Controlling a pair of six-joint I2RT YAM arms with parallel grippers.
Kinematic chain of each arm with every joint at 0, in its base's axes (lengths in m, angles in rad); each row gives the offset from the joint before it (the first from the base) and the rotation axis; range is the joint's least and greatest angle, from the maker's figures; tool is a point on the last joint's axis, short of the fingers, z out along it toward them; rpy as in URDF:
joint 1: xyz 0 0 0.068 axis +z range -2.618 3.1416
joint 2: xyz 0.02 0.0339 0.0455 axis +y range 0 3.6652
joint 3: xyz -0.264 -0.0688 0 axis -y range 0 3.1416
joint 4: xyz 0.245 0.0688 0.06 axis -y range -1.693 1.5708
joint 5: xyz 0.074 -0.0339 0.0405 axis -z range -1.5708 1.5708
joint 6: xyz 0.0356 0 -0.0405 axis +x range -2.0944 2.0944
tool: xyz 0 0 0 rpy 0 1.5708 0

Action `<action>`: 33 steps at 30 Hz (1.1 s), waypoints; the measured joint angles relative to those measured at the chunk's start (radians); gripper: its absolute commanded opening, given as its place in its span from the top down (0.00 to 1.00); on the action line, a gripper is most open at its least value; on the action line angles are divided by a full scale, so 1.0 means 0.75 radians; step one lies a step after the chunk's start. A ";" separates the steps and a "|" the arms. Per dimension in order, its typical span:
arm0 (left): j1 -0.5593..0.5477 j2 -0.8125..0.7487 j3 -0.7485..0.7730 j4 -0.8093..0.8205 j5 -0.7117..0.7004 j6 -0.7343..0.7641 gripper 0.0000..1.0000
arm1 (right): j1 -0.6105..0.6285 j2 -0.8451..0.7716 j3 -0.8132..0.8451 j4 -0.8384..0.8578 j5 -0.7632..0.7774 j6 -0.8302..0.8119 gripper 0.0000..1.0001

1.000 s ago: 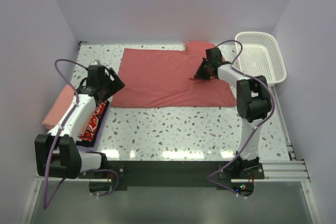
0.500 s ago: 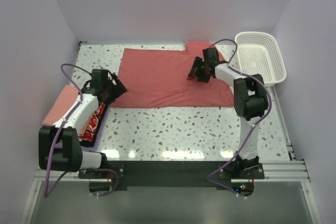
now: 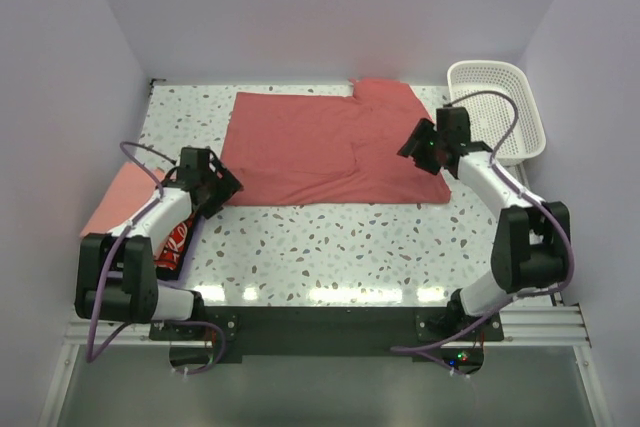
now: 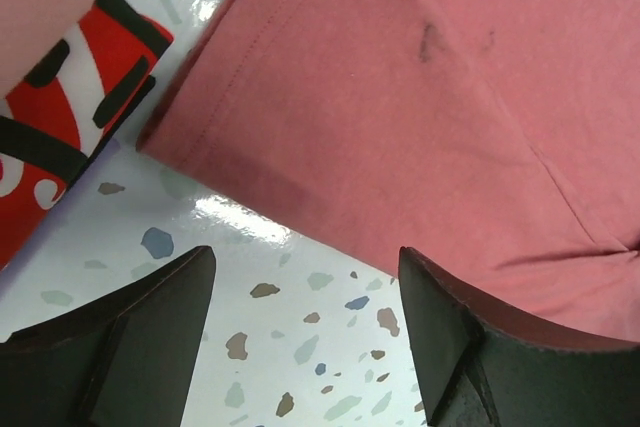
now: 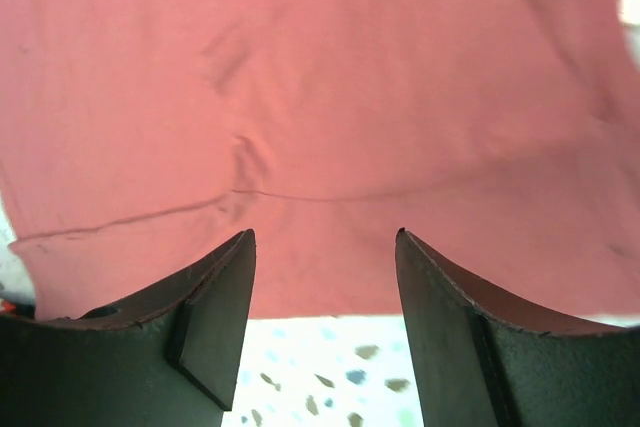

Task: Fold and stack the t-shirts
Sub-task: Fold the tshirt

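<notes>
Released and swung rightward, right pincer [image 3: 412, 147] gapes empty over the brick-red t-shirt [image 3: 310, 147] near its right edge; left pincer [image 3: 226, 185] hangs wide, empty, by its near-left corner.

One brick-red t-shirt [image 3: 320, 147] lies spread out. There are two folded pieces: one salmon-pink tee [image 3: 108, 205] and one red, black and white printed garment [image 3: 178, 239]. There is one white lattice basket [image 3: 497, 112], two tools, the left tool [image 3: 220, 185] and the right tool [image 3: 418, 147], and one speckled surface [image 3: 330, 237].
</notes>
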 measured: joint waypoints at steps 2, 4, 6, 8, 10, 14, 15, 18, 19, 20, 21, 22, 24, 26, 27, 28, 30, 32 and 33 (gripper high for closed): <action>0.000 0.007 -0.018 0.014 -0.016 -0.015 0.23 | -0.057 -0.091 -0.119 0.006 0.003 0.009 0.39; 0.001 0.007 -0.047 0.038 -0.036 -0.040 0.24 | -0.112 -0.169 -0.244 0.007 0.004 0.015 0.39; 0.002 0.007 -0.080 0.064 -0.058 -0.061 0.24 | -0.149 -0.224 -0.350 0.003 0.003 0.019 0.39; 0.007 0.007 -0.111 0.087 -0.078 -0.080 0.24 | -0.169 -0.253 -0.419 -0.003 0.003 0.018 0.39; 0.014 0.007 -0.140 0.112 -0.101 -0.100 0.26 | -0.184 -0.272 -0.476 0.004 0.002 0.018 0.38; 0.019 0.007 -0.161 0.163 -0.133 -0.128 0.32 | -0.225 -0.281 -0.557 0.034 -0.010 0.017 0.37; 0.020 0.007 -0.171 0.185 -0.141 -0.136 0.34 | -0.243 -0.281 -0.574 0.047 -0.017 0.018 0.36; 0.026 0.019 -0.182 0.223 -0.154 -0.151 0.44 | -0.301 -0.280 -0.613 0.087 -0.034 0.017 0.36; 0.027 0.026 -0.182 0.233 -0.159 -0.152 0.46 | -0.316 -0.279 -0.621 0.100 -0.034 0.017 0.36; 0.027 0.034 -0.182 0.241 -0.166 -0.154 0.47 | -0.327 -0.278 -0.626 0.115 -0.034 0.017 0.36; 0.027 0.038 -0.182 0.252 -0.172 -0.154 0.51 | -0.334 -0.275 -0.630 0.132 -0.034 0.018 0.36; 0.027 0.042 -0.182 0.257 -0.177 -0.153 0.52 | -0.339 -0.271 -0.633 0.150 -0.035 0.019 0.36; 0.028 0.052 -0.182 0.268 -0.190 -0.153 0.55 | -0.344 -0.259 -0.636 0.185 -0.035 0.021 0.36; 0.028 0.061 -0.182 0.277 -0.200 -0.153 0.56 | -0.346 -0.239 -0.638 0.213 -0.034 0.028 0.37; 0.028 0.064 -0.181 0.282 -0.205 -0.153 0.57 | -0.345 -0.227 -0.638 0.225 -0.034 0.031 0.37; 0.028 0.068 -0.181 0.288 -0.211 -0.153 0.58 | -0.345 -0.216 -0.638 0.236 -0.034 0.034 0.38; 0.028 0.076 -0.180 0.298 -0.222 -0.154 0.63 | -0.346 -0.201 -0.638 0.263 -0.032 0.040 0.44; 0.028 0.087 -0.178 0.308 -0.232 -0.152 0.67 | -0.346 -0.188 -0.635 0.280 -0.031 0.044 0.50; 0.028 0.094 -0.176 0.316 -0.237 -0.152 0.70 | -0.346 -0.178 -0.633 0.286 -0.031 0.048 0.52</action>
